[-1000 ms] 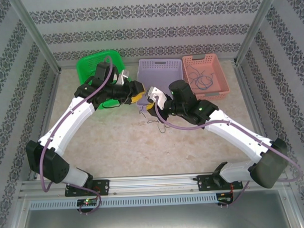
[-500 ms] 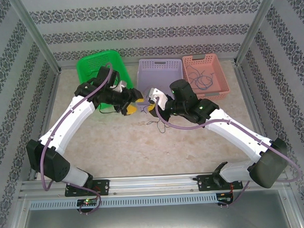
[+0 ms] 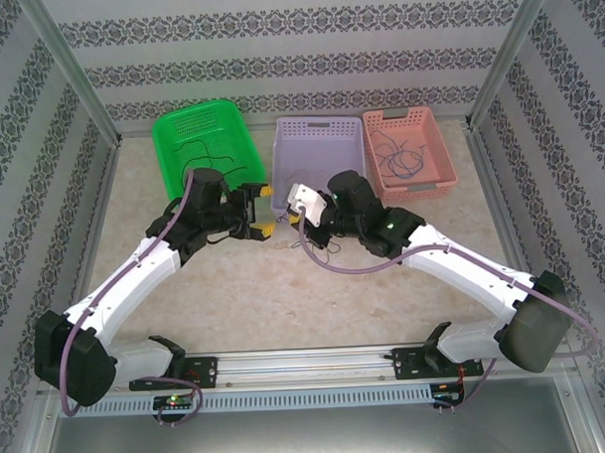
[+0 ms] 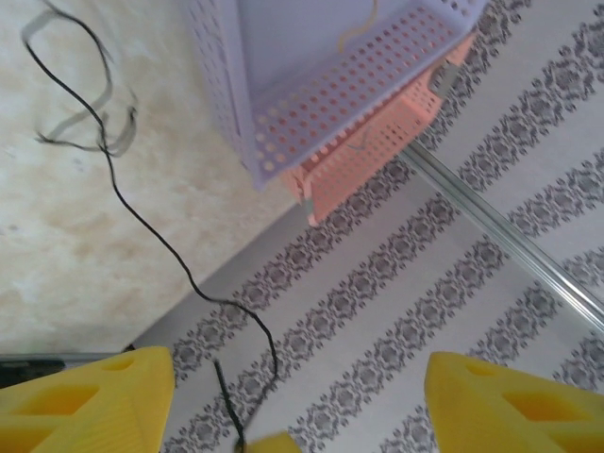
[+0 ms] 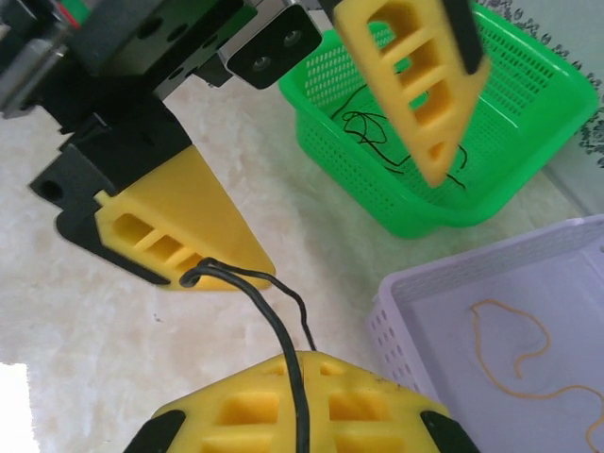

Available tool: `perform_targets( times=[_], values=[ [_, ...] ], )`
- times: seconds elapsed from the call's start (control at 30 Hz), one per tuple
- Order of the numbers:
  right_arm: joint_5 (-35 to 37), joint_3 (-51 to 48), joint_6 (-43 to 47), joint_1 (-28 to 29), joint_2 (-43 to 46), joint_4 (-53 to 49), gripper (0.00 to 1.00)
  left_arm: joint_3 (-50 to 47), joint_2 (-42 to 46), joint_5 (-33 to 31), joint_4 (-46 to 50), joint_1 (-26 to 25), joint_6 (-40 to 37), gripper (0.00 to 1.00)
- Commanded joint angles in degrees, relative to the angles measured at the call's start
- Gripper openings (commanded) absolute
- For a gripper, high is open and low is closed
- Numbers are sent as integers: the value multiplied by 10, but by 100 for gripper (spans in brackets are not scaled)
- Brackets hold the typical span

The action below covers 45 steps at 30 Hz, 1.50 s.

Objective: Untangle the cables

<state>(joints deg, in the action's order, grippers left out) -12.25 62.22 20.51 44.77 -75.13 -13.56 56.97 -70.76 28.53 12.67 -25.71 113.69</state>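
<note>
**Left pincer** (image 3: 266, 211): open, the yellow fingers set wide apart, nothing between them. In the right wrist view it (image 5: 351, 225) faces the camera, with one finger (image 5: 175, 231) at 9 o'clock and the other at 1 o'clock.

**Right pincer** (image 3: 296, 219): closed and gripping a black cable (image 5: 283, 326). The cable leaves the seam of the shut fingers toward 11 o'clock. Its bent end lies against the tip of the left pincer's lower finger. In the left wrist view the same cable (image 4: 142, 222) runs from 11 o'clock down to 6 o'clock, passing between the open fingers.

**Position:** in the top view the two pincers stand tip to tip at mid-desk, just at 6 o'clock of the lilac basket (image 3: 319, 127).

**Other cables:**
- Loose strands (image 3: 305, 244) lie on the desk (image 3: 235, 288), just at 6 o'clock of the right pincer.
- The pale line on the desk at 10 o'clock in the left wrist view is only the gripped black cable's shadow.
- The green basket (image 3: 163, 142), at 11 o'clock on the desk, holds black strands (image 3: 216, 155).
- The lilac basket, at 12 o'clock, holds a tan cable (image 5: 514, 344).
- The pink basket (image 3: 398, 116), at 1 o'clock, holds bluish cables (image 3: 399, 156).
</note>
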Motion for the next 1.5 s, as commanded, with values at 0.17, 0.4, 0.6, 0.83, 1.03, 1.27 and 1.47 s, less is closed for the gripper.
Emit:
perform_targets(
  times=[0.17, 0.4, 0.6, 0.83, 1.03, 1.27, 1.47],
  values=[
    [127, -17, 29, 32, -6, 88, 0, -3, 5, 15, -37, -21, 124, 63],
    [108, -19, 29, 41, -6, 82, 0, -22, 6, -7, -64, -22, 137, 37],
    [65, -26, -5, 44, 9, 44, 0, -34, 8, -77, -112, -18, 138, 0],
    [-218, 14, -191, 9, -11, -39, 0, 119, 5, -115, -20, 57, -127, 0],
    [-234, 6, -380, 24, -55, -8, 23, 219, 13, -141, 58, 66, -355, 0],
    [46, -54, -512, -50, 21, -62, 40, 219, 79, -227, 224, 67, -450, 0],
    [150, -74, -699, -79, 13, -172, 28, 139, 144, -272, 260, 67, -443, 0]
  ],
)
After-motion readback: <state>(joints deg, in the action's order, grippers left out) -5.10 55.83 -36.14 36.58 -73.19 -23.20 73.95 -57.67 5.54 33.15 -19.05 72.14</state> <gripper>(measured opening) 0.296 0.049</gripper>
